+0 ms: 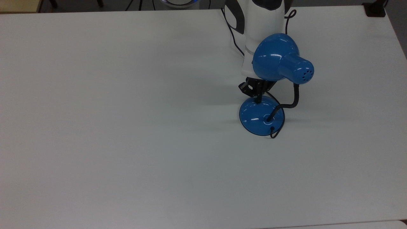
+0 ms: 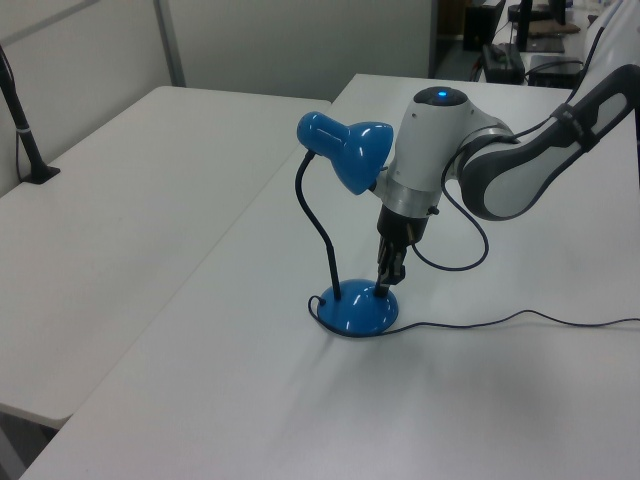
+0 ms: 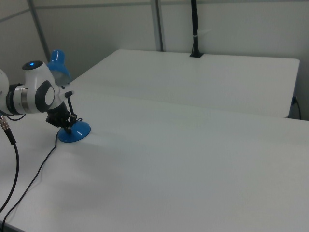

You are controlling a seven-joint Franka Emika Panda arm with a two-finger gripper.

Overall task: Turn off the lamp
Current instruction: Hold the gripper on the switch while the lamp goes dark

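Observation:
The lamp is a glossy blue desk lamp with a bell-shaped shade (image 1: 276, 60), a black gooseneck (image 2: 317, 230) and a round domed base (image 1: 259, 117) standing on the white table (image 1: 127, 127). Its thin black cord (image 2: 500, 320) trails off across the table. My gripper (image 2: 385, 285) points straight down with its fingertips touching the base's top on the side away from the gooseneck. The fingers look pressed together. In the right view the lamp's base (image 3: 77, 134) sits under my gripper (image 3: 69, 129), and the shade (image 3: 59, 65) peeks out behind the arm.
The white arm (image 2: 470, 170) reaches in from the left view's right, close to the shade. A second white table (image 2: 110, 230) adjoins on the left view's left, with a black post (image 2: 22, 130) clamped at its edge. A black clamp (image 1: 375, 9) sits at the top view's upper right corner.

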